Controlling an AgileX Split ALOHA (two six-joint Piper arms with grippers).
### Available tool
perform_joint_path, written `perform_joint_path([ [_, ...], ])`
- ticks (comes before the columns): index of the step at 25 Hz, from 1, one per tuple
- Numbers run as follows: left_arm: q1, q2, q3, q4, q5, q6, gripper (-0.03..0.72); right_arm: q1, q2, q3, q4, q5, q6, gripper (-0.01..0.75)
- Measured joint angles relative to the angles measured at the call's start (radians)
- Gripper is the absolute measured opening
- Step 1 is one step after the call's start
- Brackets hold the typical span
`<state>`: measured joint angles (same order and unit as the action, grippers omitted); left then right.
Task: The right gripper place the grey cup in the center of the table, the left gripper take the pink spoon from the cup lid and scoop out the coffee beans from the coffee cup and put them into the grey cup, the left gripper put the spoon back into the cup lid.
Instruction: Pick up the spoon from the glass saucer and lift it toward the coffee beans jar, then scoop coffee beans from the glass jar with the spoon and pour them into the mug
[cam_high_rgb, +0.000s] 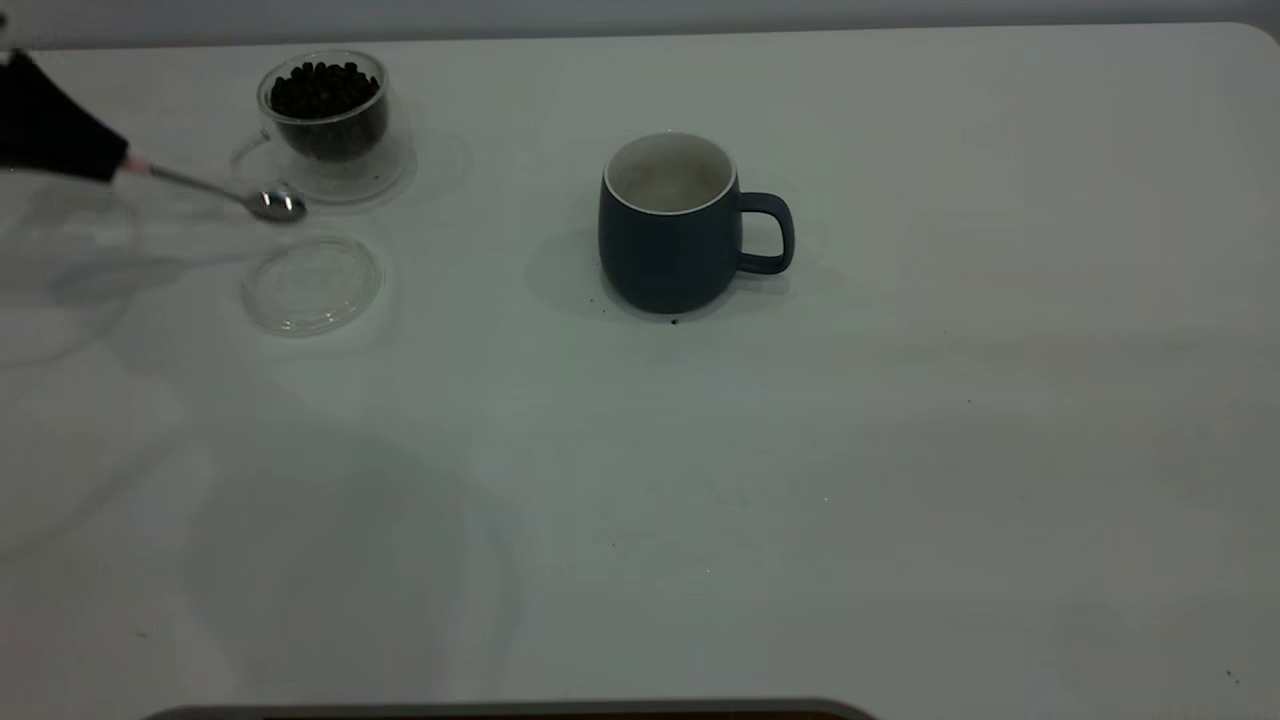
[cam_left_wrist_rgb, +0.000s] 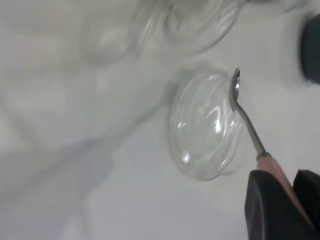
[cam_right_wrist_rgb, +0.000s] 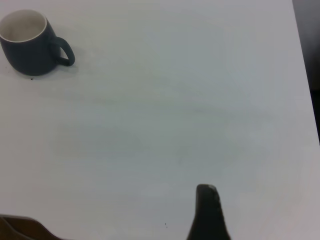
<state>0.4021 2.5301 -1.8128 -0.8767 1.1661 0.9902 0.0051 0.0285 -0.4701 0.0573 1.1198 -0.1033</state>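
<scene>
Left wrist view, left claw (cam_left_wrist_rgb: 280, 202) clamped on pink spoon (cam_left_wrist_rgb: 250, 127) handle, bowl over cup lid (cam_left_wrist_rgb: 205, 125).

Matt blue-grey glaze on the mug (cam_high_rgb: 668, 250), smooth white inside, ceramic by the look. Clear glossy glass for the small cup (cam_high_rgb: 325, 120), double-walled; dull dark brown beans (cam_high_rgb: 322, 92) within. Same clear glass for the flat lid (cam_high_rgb: 312, 283), catching bright glints. Polished metal on the spoon (cam_high_rgb: 240, 196) bowl and neck, mirror-shiny; pale pink smooth handle. Matt black, plastic-looking claw (cam_left_wrist_rgb: 282, 207) clamped on that handle. Smooth white tabletop (cam_high_rgb: 900, 450) with low sheen.
</scene>
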Motion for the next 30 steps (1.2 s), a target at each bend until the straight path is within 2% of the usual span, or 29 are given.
perform_joint_path([
  [9, -0.055, -0.118, -0.042, -0.082, 0.003, 0.021, 0.119, 0.0, 0.0, 0.0, 0.0, 0.0, 0.0, 0.59],
  [13, -0.083, -0.11, -0.198, -0.077, 0.004, 0.013, 0.119, 0.0, 0.0, 0.0, 0.0, 0.0, 0.0, 0.59],
  [17, -0.092, -0.047, -0.397, -0.016, 0.004, -0.114, 0.119, 0.0, 0.0, 0.0, 0.0, 0.0, 0.0, 0.59],
  [19, -0.095, -0.007, -0.449, 0.018, 0.004, -0.175, 0.119, 0.0, 0.0, 0.0, 0.0, 0.0, 0.0, 0.59],
  [30, -0.11, 0.062, -0.461, 0.058, 0.004, -0.233, 0.119, 0.0, 0.0, 0.0, 0.001, 0.0, 0.0, 0.59],
])
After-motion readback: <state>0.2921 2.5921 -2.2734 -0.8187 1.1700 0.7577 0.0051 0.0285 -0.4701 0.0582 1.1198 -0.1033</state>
